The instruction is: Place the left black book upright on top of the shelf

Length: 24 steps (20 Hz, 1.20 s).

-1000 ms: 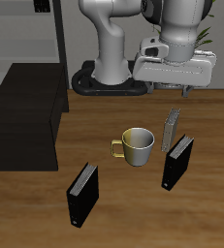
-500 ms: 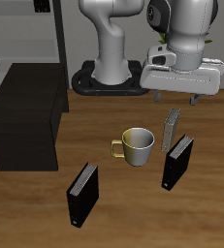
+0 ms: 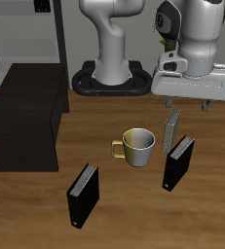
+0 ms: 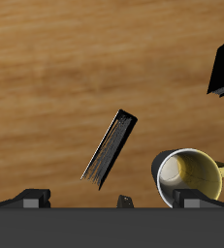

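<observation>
The left black book (image 3: 178, 161) stands upright on the table, nearer the front edge than the thin grey book (image 3: 171, 129). My gripper (image 3: 188, 105) hangs open and empty above the grey book, just behind the left black book. In the wrist view the black book (image 4: 111, 147) shows from above, between my open fingers (image 4: 26, 197), with table showing between it and them. The shelf (image 3: 26, 117), a low black cabinet, stands across the table past the mug. Its flat top is bare.
A cream mug (image 3: 137, 146) stands beside the two books; it also shows in the wrist view (image 4: 189, 176). The other black book (image 3: 83, 194) stands near the front edge. A tall grey rack (image 3: 31, 29) rises behind the shelf. The robot base (image 3: 112, 83) is at the back.
My gripper has moved sideways away from the shelf and slightly lower, to above the grey book. It has stayed open. The books, the mug and the shelf have not moved.
</observation>
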Tool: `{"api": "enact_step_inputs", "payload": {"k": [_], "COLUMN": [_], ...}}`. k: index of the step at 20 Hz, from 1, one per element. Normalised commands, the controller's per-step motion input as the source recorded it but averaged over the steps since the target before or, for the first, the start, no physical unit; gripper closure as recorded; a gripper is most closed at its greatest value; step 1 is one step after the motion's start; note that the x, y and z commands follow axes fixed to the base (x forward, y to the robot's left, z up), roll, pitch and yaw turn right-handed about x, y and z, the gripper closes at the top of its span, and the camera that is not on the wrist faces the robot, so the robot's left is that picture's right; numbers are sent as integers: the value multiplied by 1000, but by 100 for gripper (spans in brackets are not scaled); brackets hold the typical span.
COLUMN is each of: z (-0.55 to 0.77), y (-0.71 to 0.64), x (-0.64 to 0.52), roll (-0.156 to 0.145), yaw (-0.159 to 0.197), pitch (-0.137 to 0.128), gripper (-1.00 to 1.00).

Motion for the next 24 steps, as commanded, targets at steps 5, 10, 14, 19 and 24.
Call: {"api": "enact_step_inputs", "payload": {"k": [5,10,14,19,24], "z": [-171,-203,-262,-255,-216], "y": [31,-53,25,58,10], "x": [55,114,28,9,9], "roll": [-14,4,-5,8,-9], "yaw": [-30,-33,-26,-29,-29], "pitch": [-9,-4,-5,-13,22], "gripper": [-100,-100,-100,-100,-100]}}
